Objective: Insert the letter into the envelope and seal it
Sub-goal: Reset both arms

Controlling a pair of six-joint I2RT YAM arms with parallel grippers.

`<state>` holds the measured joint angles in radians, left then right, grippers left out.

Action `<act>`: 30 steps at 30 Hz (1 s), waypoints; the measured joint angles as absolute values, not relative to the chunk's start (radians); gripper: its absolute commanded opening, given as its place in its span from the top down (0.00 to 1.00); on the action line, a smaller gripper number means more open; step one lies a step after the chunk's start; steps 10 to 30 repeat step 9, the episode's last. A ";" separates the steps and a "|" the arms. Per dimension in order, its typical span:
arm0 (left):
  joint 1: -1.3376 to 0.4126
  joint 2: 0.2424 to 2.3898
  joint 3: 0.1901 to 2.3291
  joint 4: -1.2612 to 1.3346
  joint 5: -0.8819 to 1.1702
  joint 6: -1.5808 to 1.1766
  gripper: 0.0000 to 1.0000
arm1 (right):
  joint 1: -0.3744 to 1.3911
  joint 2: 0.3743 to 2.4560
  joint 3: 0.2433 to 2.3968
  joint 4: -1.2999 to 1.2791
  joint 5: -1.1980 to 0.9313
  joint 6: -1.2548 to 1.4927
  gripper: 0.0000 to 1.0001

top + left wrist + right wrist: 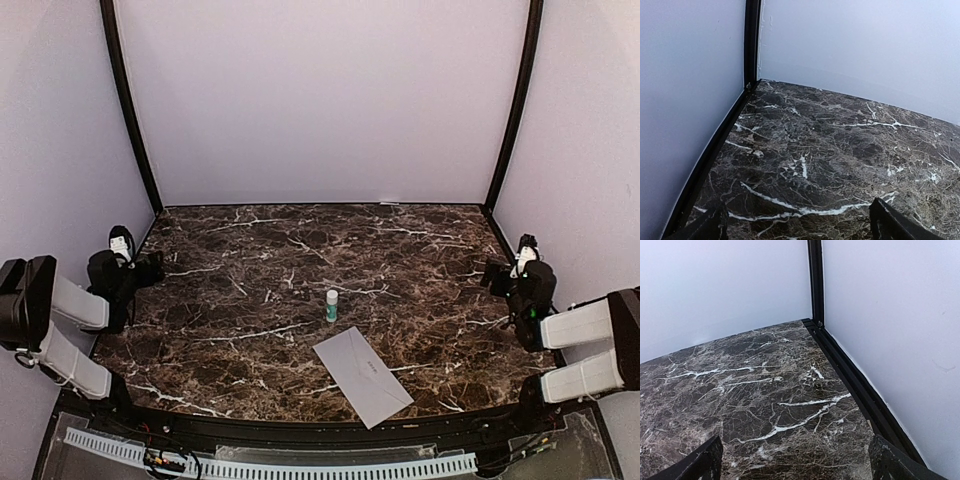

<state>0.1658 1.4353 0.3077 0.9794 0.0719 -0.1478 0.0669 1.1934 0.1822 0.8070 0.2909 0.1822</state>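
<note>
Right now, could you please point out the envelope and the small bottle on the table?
envelope (362, 375), top view, middle of its flat face.
small bottle (331, 307), top view, its green lower body.

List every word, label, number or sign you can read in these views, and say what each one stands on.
Nothing here can be read as text.
envelope: a faint dark mark near its middle, too small to read.
small bottle: a greenish lower part, perhaps a label, too blurred to read.
Both wrist views: no writing at all.
</note>
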 measured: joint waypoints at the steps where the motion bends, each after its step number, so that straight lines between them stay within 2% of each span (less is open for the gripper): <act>1: 0.165 1.438 0.306 0.989 0.080 -0.146 0.03 | 0.067 1.218 0.173 0.848 0.292 0.181 0.01; 9: 0.163 1.438 0.297 1.068 0.113 -0.140 0.03 | 0.067 1.292 0.165 1.029 0.288 0.170 0.01; 30: 0.163 1.438 0.297 1.068 0.113 -0.140 0.03 | 0.067 1.292 0.165 1.029 0.288 0.170 0.01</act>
